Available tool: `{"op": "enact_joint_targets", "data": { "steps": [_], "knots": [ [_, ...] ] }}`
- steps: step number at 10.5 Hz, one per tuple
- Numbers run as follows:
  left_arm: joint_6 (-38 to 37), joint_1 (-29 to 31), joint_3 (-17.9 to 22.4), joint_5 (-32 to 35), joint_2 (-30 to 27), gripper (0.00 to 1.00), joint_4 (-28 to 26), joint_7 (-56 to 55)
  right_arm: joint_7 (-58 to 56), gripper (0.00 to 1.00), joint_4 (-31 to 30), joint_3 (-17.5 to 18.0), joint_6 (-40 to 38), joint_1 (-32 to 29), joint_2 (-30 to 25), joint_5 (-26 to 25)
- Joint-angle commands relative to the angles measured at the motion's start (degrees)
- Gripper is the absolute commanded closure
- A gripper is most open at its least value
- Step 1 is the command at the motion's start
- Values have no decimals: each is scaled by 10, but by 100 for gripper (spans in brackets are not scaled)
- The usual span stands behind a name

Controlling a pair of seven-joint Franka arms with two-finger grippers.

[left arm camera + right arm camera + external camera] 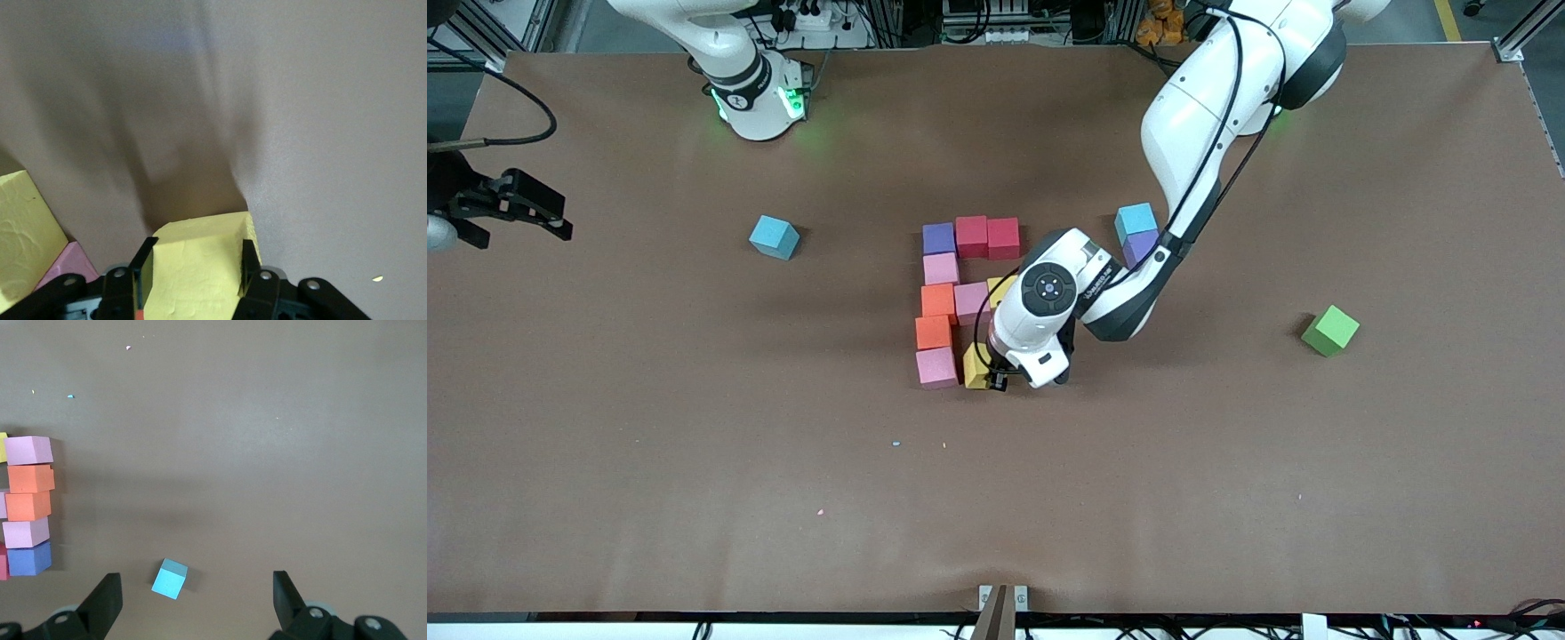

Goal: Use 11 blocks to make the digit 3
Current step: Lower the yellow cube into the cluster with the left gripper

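Matte foam blocks [951, 298] lay in a partial figure at mid-table in the front view: purple, two red, pink, orange and pink, orange, pink. The left arm's wrist hid part of one yellow cube and a little of the yellow block [976, 366] that the left gripper [996, 378] clenched beside the nearest pink one. A second purple cube sat half hidden under a light-blue cube [1136, 221].

From the left wrist, the dimpled yellow block [197, 267] was pinched between black fingers [248, 267], its near end cut off.

From the right wrist, the right gripper [197, 600] waited with fingers spread above another light-blue cube [169, 579].
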Motion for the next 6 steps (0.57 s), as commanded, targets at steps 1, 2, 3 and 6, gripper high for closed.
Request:
{"op": "enact_joint_targets", "data": {
  "steps": [1,2,3,6],
  "knots": [
    [3,-9,8,-3,9,70,2,4,1,0,3,6,1,-8,2,-1],
    [3,-10,8,-3,9,67,2,4,1,0,3,6,1,-8,2,-1],
    [3,-14,8,-3,9,60,2,6,1,0,3,6,1,-8,2,-1],
    [3,-14,8,-2,9,20,2,7,1,0,3,6,3,-9,2,0]
  ]
}}
